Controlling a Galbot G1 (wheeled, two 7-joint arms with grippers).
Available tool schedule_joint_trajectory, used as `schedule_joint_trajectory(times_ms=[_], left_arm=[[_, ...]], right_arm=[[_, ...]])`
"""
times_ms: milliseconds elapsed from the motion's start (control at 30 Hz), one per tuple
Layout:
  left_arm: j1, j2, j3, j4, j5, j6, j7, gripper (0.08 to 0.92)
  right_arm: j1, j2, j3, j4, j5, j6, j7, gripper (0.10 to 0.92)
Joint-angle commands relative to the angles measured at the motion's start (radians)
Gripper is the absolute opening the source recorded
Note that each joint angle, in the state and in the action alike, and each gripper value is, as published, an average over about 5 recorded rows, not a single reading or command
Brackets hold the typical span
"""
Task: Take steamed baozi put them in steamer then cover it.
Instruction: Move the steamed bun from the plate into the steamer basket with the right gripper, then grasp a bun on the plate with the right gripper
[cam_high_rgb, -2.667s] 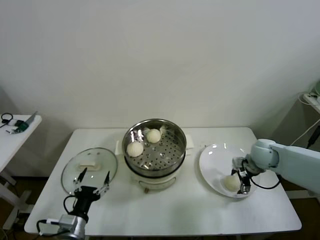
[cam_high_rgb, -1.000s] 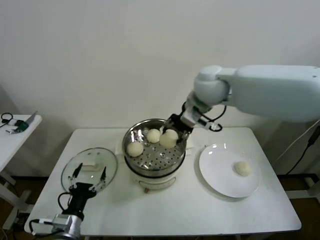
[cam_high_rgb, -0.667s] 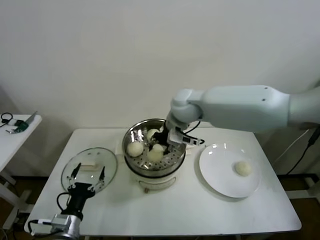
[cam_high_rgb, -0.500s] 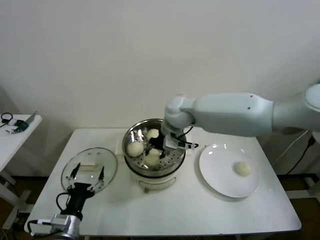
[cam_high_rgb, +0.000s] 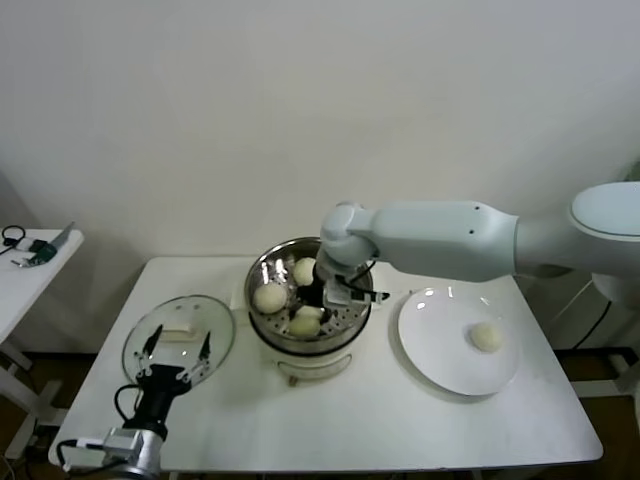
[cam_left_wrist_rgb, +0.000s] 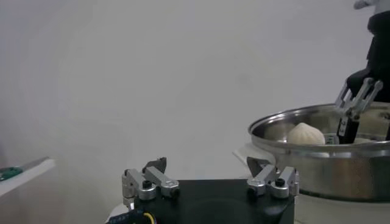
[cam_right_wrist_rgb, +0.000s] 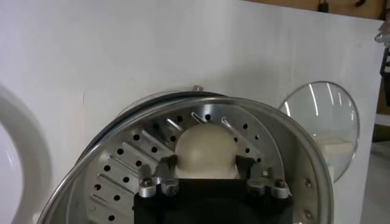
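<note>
From the head view, centre frame, my right gripper (cam_high_rgb: 322, 303) reaches down inside the steamer (cam_high_rgb: 309, 296), releasing a baozi (cam_high_rgb: 305, 321) on the perforated tray; soft dough, so I judge a light side grip suits. My left gripper (cam_high_rgb: 178, 352) waits spread at lower left, by the cover (cam_high_rgb: 178, 333). In the right wrist view, the baozi (cam_right_wrist_rgb: 204, 150) sits between my fingers (cam_right_wrist_rgb: 165, 165).

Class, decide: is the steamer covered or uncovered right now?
Uncovered. The cover lies flat on the table beside the steamer, whose perforated tray and baozi show.
</note>
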Motion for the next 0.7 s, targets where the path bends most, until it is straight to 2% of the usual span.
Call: schedule_joint_trajectory(times_ms=[33,167,300,433,533,633,700], left_arm=[[0.002,0.004,0.002,-0.004,0.000,0.000,0.003,0.823],[-0.002,0.001,0.010,-0.011,-0.004,0.003,0.004,0.823],[-0.004,0.000,0.018,-0.015,-0.004,0.003,0.006,0.823],[-0.005,0.003,0.022,-0.015,-0.007,0.002,0.007,0.823],[-0.005,0.008,0.023,-0.014,-0.014,-0.001,0.007,0.823],[-0.010,0.010,0.023,-0.009,-0.017,-0.005,0.009,0.823],[-0.014,0.009,0.025,-0.006,-0.019,-0.007,0.011,0.823]], right_arm=[[0.105,-0.009,-0.030,0.003,0.227,0.016,-0.092,0.741],[0.223,-0.046,-0.077,-0.003,0.360,0.019,-0.134,0.812],[0.342,-0.106,-0.159,-0.076,0.491,-0.033,-0.172,0.822],[0.461,-0.193,-0.292,-0.134,0.682,-0.240,-0.248,0.823],[0.526,-0.282,-0.395,-0.117,0.773,-0.421,-0.274,0.823],[0.540,-0.382,-0.473,-0.058,0.823,-0.573,-0.257,0.823],[0.513,-0.453,-0.493,-0.024,0.805,-0.632,-0.236,0.823]])
